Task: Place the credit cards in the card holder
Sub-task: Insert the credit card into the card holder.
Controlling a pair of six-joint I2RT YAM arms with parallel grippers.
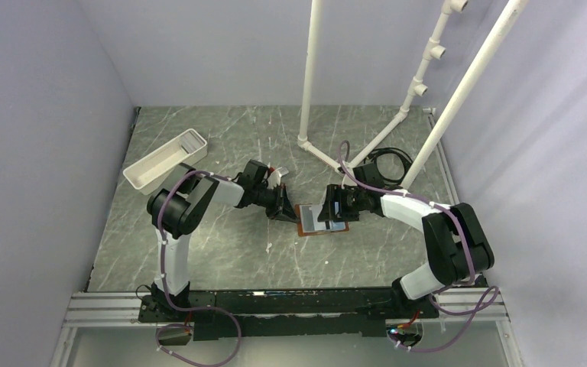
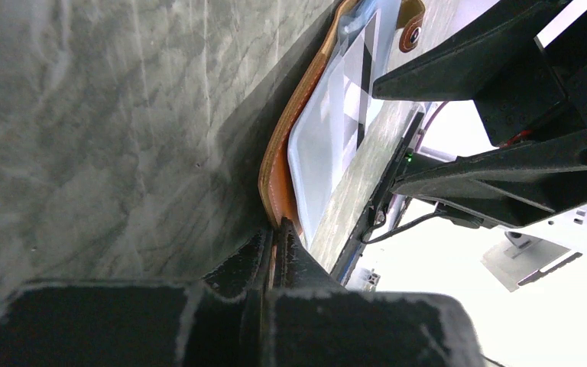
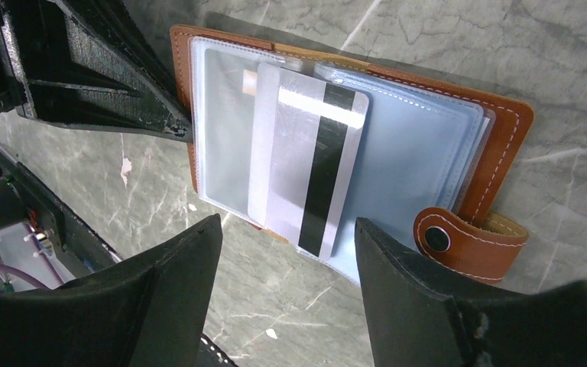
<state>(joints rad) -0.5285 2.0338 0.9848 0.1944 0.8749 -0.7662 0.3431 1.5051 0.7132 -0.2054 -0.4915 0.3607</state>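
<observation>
Right tool (image 3: 286, 223) spread above the credit card (image 3: 309, 168); left tool (image 2: 277, 233) pinches the card holder (image 2: 274, 183) edge.

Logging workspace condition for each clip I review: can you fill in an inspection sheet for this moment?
Surface: grey marbled table, a few pale flecks.
Job's things: card holder lies open; one black-striped credit card lies on its clear sleeves.
Clutter: white tray, far left.
Grippers: left gripper shut on the card holder's leather edge; right gripper open over the card's near end.
Cables: purple cables along both arms; black coil at back right.
Surroundings: white pipes, pale walls.
</observation>
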